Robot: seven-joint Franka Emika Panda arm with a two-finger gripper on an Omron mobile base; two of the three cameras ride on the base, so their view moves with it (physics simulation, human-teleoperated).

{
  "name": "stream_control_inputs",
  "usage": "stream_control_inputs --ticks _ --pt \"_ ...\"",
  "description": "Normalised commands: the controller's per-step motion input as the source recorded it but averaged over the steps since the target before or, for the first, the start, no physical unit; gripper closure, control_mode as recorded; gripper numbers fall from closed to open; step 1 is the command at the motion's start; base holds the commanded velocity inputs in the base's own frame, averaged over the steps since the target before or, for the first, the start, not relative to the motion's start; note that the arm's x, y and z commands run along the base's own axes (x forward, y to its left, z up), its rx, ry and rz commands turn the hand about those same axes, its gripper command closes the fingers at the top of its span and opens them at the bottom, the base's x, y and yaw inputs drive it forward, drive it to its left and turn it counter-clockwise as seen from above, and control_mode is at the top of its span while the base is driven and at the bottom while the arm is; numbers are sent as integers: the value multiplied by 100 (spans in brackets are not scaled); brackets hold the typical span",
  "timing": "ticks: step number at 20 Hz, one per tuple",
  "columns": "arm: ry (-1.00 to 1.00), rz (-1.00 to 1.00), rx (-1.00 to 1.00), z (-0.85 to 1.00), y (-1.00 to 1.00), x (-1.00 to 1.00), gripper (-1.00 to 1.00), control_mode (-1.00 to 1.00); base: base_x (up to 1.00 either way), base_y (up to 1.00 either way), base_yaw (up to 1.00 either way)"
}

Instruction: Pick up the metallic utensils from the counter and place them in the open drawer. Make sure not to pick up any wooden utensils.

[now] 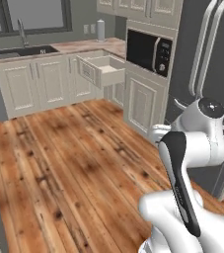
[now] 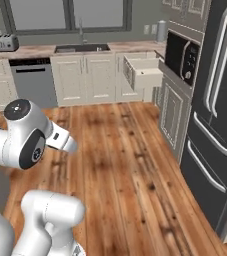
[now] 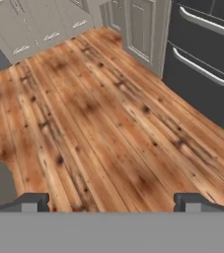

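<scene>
The drawer point(image 1: 86, 69) point(image 2: 148, 78) stands pulled open from the cream cabinets at the far corner, its pale inside showing nothing. My gripper point(image 3: 113, 205) is open: its two dark fingertips point(image 3: 33, 202) sit wide apart over bare wooden floor point(image 3: 108, 123), with nothing between them. The white arm point(image 1: 197, 148) point(image 2: 25, 142) rises in front of both base cameras. The metallic utensils, the wooden utensils and the counter are out of view.
A sink counter point(image 1: 64, 47) point(image 2: 35, 50) runs along the far wall with a toaster point(image 2: 5, 42) and a dishwasher point(image 2: 31, 82). A microwave point(image 1: 150, 49) point(image 2: 182, 57) and a dark fridge point(image 1: 217, 54) point(image 2: 217, 100) line the right side. Open wooden floor point(image 1: 74, 158) lies between.
</scene>
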Motion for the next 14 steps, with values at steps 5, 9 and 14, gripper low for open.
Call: stream_control_inputs --ticks 5,9,14 --pt "0 0 0 0 0 0 -100 100 -73 38 22" --pt "0 0 0 0 0 0 -100 100 -36 94 5" --pt "0 0 0 0 0 0 -100 100 -4 100 0"
